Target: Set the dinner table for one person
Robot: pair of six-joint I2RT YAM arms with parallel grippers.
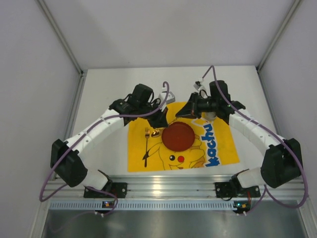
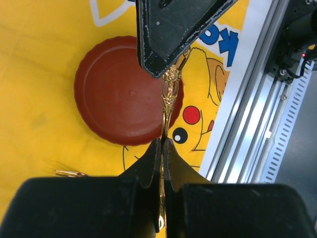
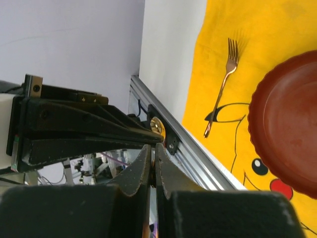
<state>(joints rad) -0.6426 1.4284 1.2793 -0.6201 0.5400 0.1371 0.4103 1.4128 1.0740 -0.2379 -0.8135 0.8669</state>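
My left gripper is shut on a gold spoon, whose ornate handle runs up to my right gripper's finger. My right gripper is shut on the same spoon, and the spoon's bowl shows beside the left gripper's fingertip. Both grippers meet in the air over the far edge of a yellow cartoon mat, above a dark red plate. A gold fork lies on the mat left of the plate. The mat lies on the white dinner table.
The aluminium rail with both arm bases runs along the table's near edge. White walls close in the left, right and far sides. The plate and the fork also show in the wrist views.
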